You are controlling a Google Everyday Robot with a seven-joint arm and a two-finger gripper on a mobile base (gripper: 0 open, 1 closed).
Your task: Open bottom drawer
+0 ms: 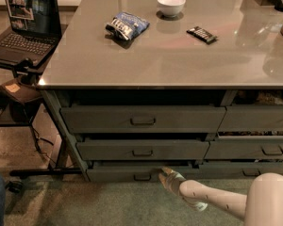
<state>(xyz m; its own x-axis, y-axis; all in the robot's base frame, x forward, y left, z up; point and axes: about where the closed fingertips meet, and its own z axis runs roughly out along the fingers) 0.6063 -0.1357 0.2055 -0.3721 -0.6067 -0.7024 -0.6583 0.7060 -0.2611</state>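
Observation:
The bottom drawer (118, 174) is the slim dark grey front at the foot of the left stack, under two taller wide drawers. Its small dark pull handle (142, 177) sits at the middle of the panel. The drawer front stands slightly out from the frame, with a dark gap above it. My gripper (164, 171) reaches in from the lower right on a white arm (212, 199). Its tip is at the drawer's top edge, just right of the handle.
The grey countertop (179, 60) above holds a chip bag (126, 25), a white bowl (171, 4) and a dark snack bar (201, 34). A laptop (23, 25) on a stand is at the left. More drawers (254, 149) fill the right stack.

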